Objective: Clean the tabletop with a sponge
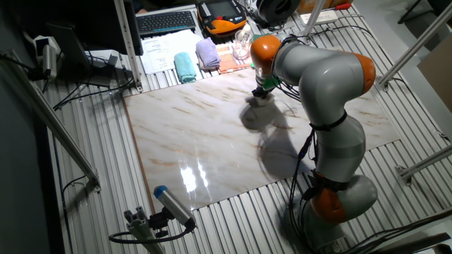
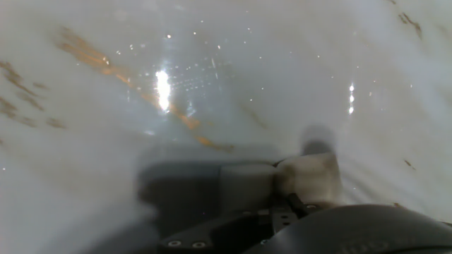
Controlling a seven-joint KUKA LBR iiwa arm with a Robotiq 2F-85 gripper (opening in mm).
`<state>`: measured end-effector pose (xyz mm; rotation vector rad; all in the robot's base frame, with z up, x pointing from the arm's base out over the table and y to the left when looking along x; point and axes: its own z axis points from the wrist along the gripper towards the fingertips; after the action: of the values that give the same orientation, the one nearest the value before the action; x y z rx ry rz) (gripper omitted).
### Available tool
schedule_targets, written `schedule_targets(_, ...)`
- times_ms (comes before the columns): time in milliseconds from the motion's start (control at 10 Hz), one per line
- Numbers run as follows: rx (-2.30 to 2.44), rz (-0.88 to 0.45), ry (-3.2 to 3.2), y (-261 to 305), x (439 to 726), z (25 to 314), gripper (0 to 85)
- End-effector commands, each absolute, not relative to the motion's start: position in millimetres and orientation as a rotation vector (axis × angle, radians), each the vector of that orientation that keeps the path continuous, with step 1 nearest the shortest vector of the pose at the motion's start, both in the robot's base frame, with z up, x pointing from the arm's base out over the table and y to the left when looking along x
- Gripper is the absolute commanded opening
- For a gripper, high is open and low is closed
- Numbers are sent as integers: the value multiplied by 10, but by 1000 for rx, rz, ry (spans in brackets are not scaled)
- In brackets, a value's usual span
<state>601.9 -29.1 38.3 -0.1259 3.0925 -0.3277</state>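
Note:
The tabletop (image 1: 205, 134) is a glossy white marble-look slab with tan veins; it fills the blurred hand view (image 2: 212, 85). My gripper (image 1: 263, 94) points down at the slab's far middle part, close to its back edge. In the hand view the gripper (image 2: 279, 187) is shut on nothing visible, its two cream fingertips pressed against or just above the slab. In the fixed view the fingertips show only as a pale spot under the hand, with the arm's shadow beside it.
Behind the slab lie a folded teal cloth (image 1: 185, 67), a lilac cloth (image 1: 207, 53) and a clear glass (image 1: 242, 46). A keyboard (image 1: 167, 21) and an orange device (image 1: 224, 20) stand further back. A blue-tipped camera is mounted on a metal post (image 1: 92, 141) in front.

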Motion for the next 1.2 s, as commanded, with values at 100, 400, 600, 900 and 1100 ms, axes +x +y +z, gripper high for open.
schedule_targets(100, -110, -345, 3096, -199, 5982, 399, 0)
schedule_targets(400, -65, -313, 3106, -78, 5900, 398, 0)
schedule_targets(600, -32, -288, 3098, -33, 5834, 349, 0)
schedule_targets(900, -8, -286, 3097, 34, 5770, 347, 0)
schedule_targets(1100, 19, -263, 3103, 99, 5731, 362, 0)
